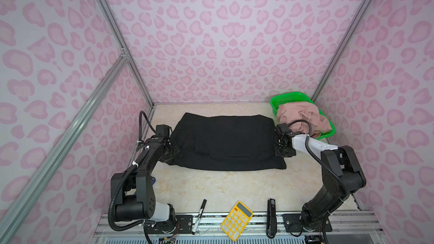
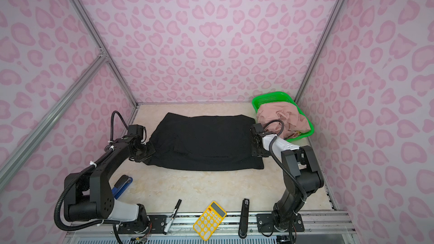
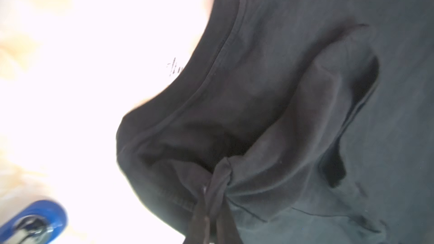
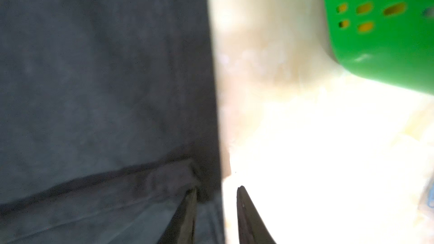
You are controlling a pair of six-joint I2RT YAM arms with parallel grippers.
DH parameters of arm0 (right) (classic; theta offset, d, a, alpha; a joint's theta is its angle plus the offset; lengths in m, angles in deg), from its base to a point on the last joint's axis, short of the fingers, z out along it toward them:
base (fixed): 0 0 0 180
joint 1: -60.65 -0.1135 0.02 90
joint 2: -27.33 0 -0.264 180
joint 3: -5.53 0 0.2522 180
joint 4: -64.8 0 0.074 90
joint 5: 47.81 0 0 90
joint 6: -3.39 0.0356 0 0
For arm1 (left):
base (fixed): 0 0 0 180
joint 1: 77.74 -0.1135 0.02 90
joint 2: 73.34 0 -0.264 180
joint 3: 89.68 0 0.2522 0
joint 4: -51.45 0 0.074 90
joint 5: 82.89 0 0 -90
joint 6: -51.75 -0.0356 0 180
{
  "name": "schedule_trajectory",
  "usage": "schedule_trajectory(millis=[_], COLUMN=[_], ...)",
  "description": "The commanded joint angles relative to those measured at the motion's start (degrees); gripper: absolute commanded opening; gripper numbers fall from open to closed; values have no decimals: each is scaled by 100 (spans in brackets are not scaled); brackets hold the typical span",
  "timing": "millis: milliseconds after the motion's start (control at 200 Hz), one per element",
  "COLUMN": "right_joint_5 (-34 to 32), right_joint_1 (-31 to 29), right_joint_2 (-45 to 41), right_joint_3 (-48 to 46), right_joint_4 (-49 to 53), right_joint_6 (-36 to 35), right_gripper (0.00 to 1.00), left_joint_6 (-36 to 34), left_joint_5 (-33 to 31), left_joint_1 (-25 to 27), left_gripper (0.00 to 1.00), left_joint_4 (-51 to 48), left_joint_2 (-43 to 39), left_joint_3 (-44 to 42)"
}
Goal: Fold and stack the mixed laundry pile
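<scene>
Pinching the black garment (image 1: 225,142), left pincer (image 3: 212,193) clenched, tips blurred; right pincer (image 4: 217,191) parted astride its edge.

Walls (image 1: 211,31): we see pale lilac scattered with pink leopard-style blotches.
Bench (image 1: 223,186): we see cream with faint beige marbling.
Large garment (image 1: 225,142): we find it plain black.
Crumpled garment (image 1: 303,116): plain dusty pink.
Basket (image 1: 281,99): bright green, pierced with a mesh pattern.
Calculator (image 1: 236,220): yellow, with white keys and grey screen.
Marker (image 1: 198,215): white barrel, black cap.
Stapler by the left arm (image 2: 123,185): blue with black.
</scene>
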Motion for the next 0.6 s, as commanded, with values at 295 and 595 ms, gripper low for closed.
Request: schedule_trajectory(millis=[295,595], right_joint_5=[-298,1826], right_joint_1=[-1684,-3244], right_joint_2=[-86,1293], right_joint_3=[1092,2930], right_joint_4=[550,-454], right_joint_6=[-759,-1246], right_gripper=[47,44], left_joint_6=[69,6], left_joint_5=[-618,-96], left_joint_1=[-130,-79], left_gripper=[65,64], left_joint_4=[-273,161], left_joint_2=[-215,-728], left_joint_3=[-1,-201])
